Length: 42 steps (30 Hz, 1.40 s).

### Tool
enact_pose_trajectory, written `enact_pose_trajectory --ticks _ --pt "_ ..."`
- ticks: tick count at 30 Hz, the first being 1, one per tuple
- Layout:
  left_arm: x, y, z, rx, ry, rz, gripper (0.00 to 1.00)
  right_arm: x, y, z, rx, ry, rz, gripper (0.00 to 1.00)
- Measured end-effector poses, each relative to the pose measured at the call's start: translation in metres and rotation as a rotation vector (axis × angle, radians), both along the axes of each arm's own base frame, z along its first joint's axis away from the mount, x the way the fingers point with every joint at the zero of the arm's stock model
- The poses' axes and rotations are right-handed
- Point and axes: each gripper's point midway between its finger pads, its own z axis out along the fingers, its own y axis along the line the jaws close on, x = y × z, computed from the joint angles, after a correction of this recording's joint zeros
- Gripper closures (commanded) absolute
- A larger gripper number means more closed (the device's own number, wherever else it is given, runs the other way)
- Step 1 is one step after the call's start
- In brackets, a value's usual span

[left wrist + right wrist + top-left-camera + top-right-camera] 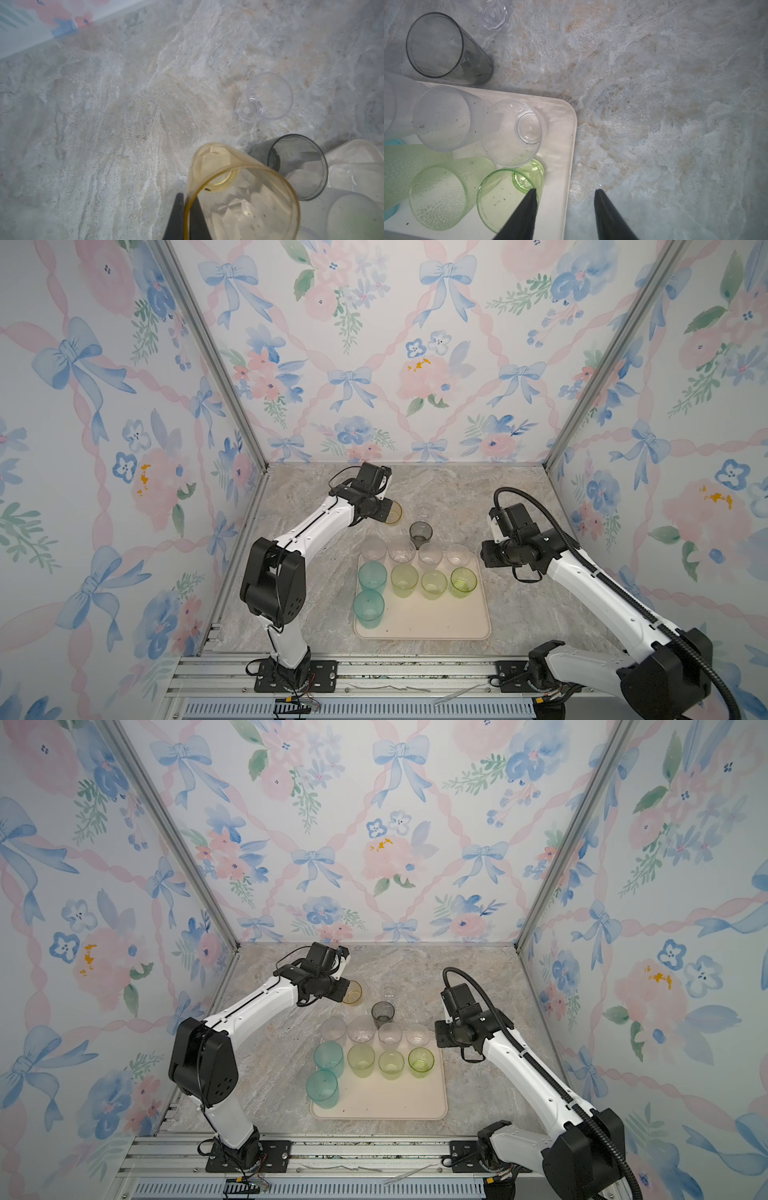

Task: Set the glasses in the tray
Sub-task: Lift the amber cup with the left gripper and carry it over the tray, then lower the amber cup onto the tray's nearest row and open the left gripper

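My left gripper (188, 195) is shut on the rim of the amber-yellow glass (243, 193), one finger inside and one outside; in both top views this glass (395, 512) (354, 993) is at the back left of the table. Near it on the table stand a smoky grey glass (420, 534) (299, 166) and a small clear glass (424, 511) (266, 99). The cream tray (436, 622) (562, 124) holds two teal glasses (372, 576), three pale green ones (434, 584) and several clear ones (430, 553). My right gripper (565, 190) is open and empty above the tray's far right edge.
The marble table top (316, 572) lies all around the tray. Floral walls and metal posts (557, 448) close off the back and both sides. An aluminium rail (395, 676) with both arm bases runs along the front.
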Motion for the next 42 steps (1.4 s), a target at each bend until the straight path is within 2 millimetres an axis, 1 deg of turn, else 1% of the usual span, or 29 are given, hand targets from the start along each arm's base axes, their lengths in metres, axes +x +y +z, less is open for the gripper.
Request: enact_pose_trajectory --ticks 3,5,7,9,11,13,16,19,21,24,27,29,31,33,37,42 --pt "-0.008 -0.005 0.027 -0.015 -0.053 -0.03 1.0 0.0 0.0 0.001 0.003 -0.005 0.0 0.52" --pt "-0.021 -0.015 0.04 -0.014 -0.075 -0.072 1.0 0.0 0.0 0.002 0.006 -0.011 0.0 0.52" --pt "-0.039 -0.028 0.048 -0.004 -0.085 -0.127 1.0 0.0 0.0 0.003 0.007 -0.014 0.0 0.52" --pt "-0.058 -0.042 0.055 0.005 -0.097 -0.187 1.0 0.0 0.0 0.004 0.008 -0.015 0.0 0.52" --pt "-0.086 -0.055 0.061 0.016 -0.103 -0.262 1.0 0.0 0.0 0.004 0.009 -0.016 0.0 0.52" --pt "-0.112 -0.063 0.066 0.024 -0.104 -0.327 1.0 0.0 0.001 0.004 0.013 -0.017 -0.001 0.52" --pt "-0.151 -0.068 0.072 0.032 -0.1 -0.412 1.0 0.0 0.003 0.006 0.021 -0.024 0.0 0.52" --pt "-0.182 -0.069 0.073 0.042 -0.08 -0.476 1.0 -0.001 0.006 0.008 0.029 -0.03 0.005 0.52" --pt "-0.201 -0.071 0.067 0.059 -0.052 -0.518 1.0 -0.002 0.009 0.008 0.031 -0.031 0.012 0.51" --pt "-0.23 -0.077 0.047 0.1 0.01 -0.586 1.0 -0.004 0.014 0.008 0.033 -0.031 0.03 0.52" --pt "-0.257 -0.083 0.017 0.165 0.091 -0.641 1.0 -0.006 0.018 0.01 0.038 -0.036 0.041 0.52" --pt "-0.268 -0.084 -0.002 0.205 0.141 -0.652 1.0 -0.007 0.019 0.011 0.042 -0.041 0.043 0.52" --pt "-0.272 -0.08 -0.019 0.239 0.178 -0.635 1.0 -0.009 0.019 0.012 0.046 -0.046 0.043 0.52" --pt "-0.272 -0.074 -0.031 0.266 0.204 -0.605 1.0 -0.01 0.019 0.013 0.05 -0.05 0.042 0.52" --pt "-0.273 -0.062 -0.051 0.311 0.241 -0.556 1.0 -0.014 0.018 0.011 0.051 -0.051 0.043 0.51" --pt "-0.273 -0.055 -0.076 0.351 0.275 -0.521 1.0 -0.016 0.017 0.01 0.051 -0.051 0.043 0.51"
